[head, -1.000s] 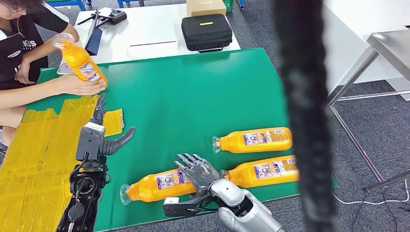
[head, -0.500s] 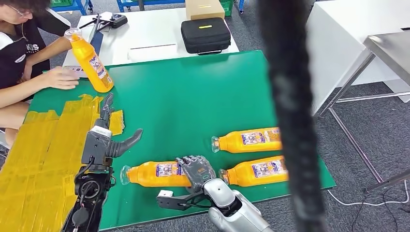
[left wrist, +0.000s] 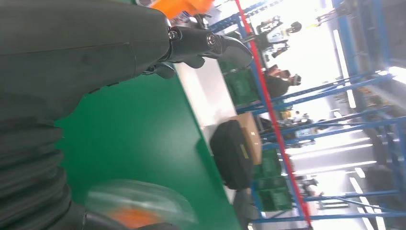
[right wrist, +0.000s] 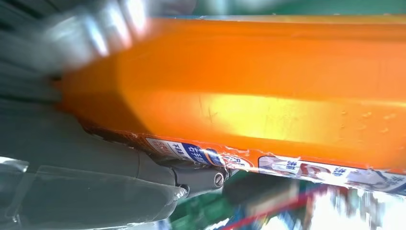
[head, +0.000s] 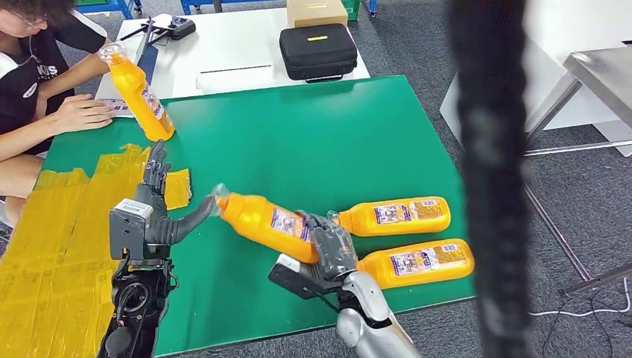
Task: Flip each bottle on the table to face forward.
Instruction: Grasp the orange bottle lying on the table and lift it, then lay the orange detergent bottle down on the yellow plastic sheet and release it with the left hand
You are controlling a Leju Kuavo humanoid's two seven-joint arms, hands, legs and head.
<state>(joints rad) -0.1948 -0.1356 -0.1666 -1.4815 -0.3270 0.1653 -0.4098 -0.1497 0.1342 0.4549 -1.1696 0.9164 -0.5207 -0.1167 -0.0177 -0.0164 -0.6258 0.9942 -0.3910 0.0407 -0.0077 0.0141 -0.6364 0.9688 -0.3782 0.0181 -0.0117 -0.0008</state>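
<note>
Tilting bottle in right hand

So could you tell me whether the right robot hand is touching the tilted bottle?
Touching. In the head view the right robot hand wraps the tilted bottle near its base, holding it off the mat; the right wrist view shows it against the hand.

A warehouse-like lab: blue shelving racks and a green test table.
</note>
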